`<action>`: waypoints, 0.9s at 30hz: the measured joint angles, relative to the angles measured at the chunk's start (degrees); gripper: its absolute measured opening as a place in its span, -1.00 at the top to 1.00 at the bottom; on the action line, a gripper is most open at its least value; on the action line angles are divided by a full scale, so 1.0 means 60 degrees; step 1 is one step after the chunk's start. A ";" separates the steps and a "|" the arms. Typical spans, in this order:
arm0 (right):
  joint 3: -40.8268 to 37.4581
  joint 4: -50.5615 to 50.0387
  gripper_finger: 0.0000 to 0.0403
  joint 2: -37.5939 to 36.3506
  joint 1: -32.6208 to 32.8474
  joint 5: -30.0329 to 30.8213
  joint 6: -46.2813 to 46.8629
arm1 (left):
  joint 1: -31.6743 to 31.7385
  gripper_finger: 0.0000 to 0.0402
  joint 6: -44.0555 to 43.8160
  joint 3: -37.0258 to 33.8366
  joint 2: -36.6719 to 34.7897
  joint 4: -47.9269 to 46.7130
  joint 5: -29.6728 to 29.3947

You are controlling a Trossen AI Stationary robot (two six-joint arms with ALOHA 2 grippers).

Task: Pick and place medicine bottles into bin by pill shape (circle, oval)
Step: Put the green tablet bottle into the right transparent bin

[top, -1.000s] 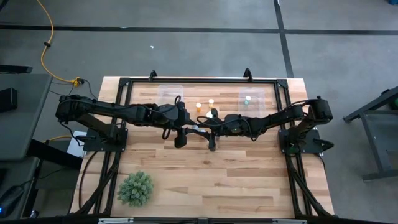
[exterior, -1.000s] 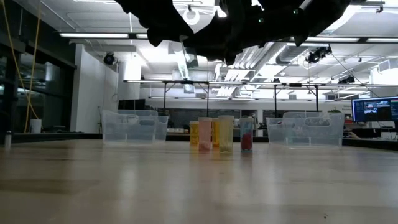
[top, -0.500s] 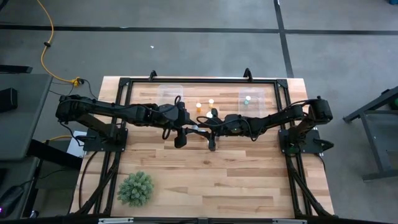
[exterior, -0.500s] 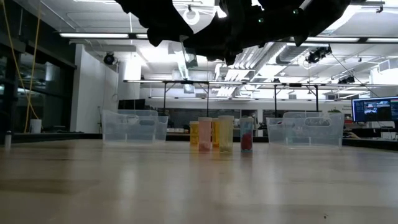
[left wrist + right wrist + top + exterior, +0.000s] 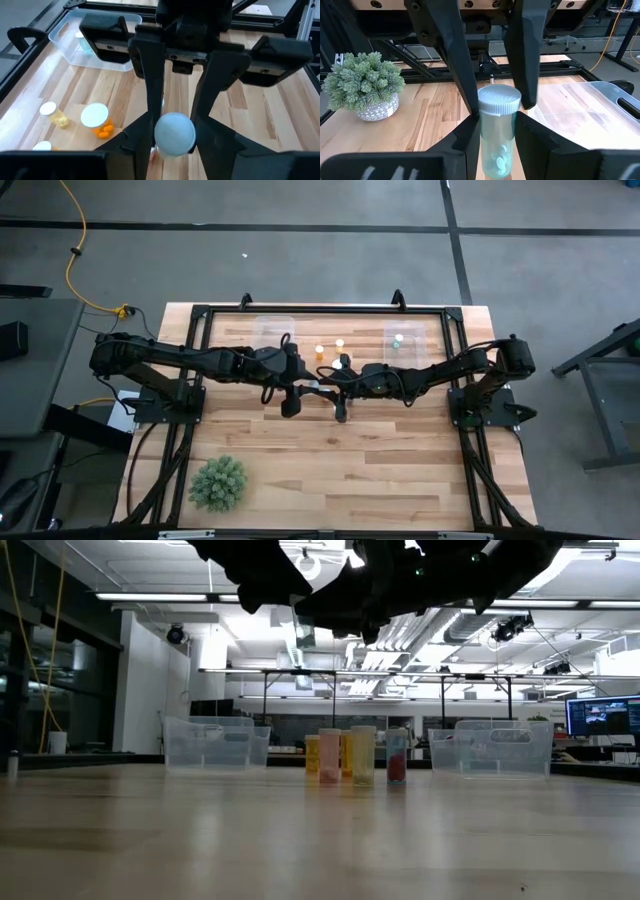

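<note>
My two grippers meet tip to tip over the table's middle, my left gripper (image 5: pixel 308 386) coming from the left and my right gripper (image 5: pixel 327 387) from the right. Between them is a pale greenish medicine bottle (image 5: pixel 499 135) with a white cap (image 5: pixel 174 132) and small pale pills inside. Only my right gripper is shut on it. Several more white-capped bottles (image 5: pixel 337 364) (image 5: pixel 362 755) stand upright on the table just beyond. One greenish bottle (image 5: pixel 398 340) stands in the right clear bin (image 5: pixel 412 350). My left gripper has the bottle's cap end (image 5: pixel 160 137) between its two fingers, which come slanting down from the table's left. The cap faces up. My right gripper pinches the bottle's body (image 5: pixel 497 150) below the cap between its two fingers. The fingers come level from the table's right and lie across the bottle. The bottle is upright, clear of the table, its cap up.
A clear bin (image 5: pixel 272 330) stands at the far left of centre. A green spiky plant (image 5: pixel 218 482) in a pot stands near the table's front left. A black frame (image 5: pixel 325 310) runs around the table's edges.
</note>
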 joint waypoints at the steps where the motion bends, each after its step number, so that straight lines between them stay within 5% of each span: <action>1: 0.0001 -0.0004 0.51 0.0000 0.0000 0.0000 -0.0001 | 0.0000 0.31 -0.0004 0.0000 0.0000 0.0020 0.0000; 14: -0.0001 -0.0022 0.51 0.0000 0.0010 -0.0080 -0.0007 | 0.0010 0.19 0.0004 0.0003 -0.0250 0.0005 -0.0125; 27: -0.0001 -0.0022 0.51 0.0000 0.0007 -0.0060 -0.0079 | -0.0107 0.19 -0.0077 -0.0008 -0.2497 -0.1243 -0.0921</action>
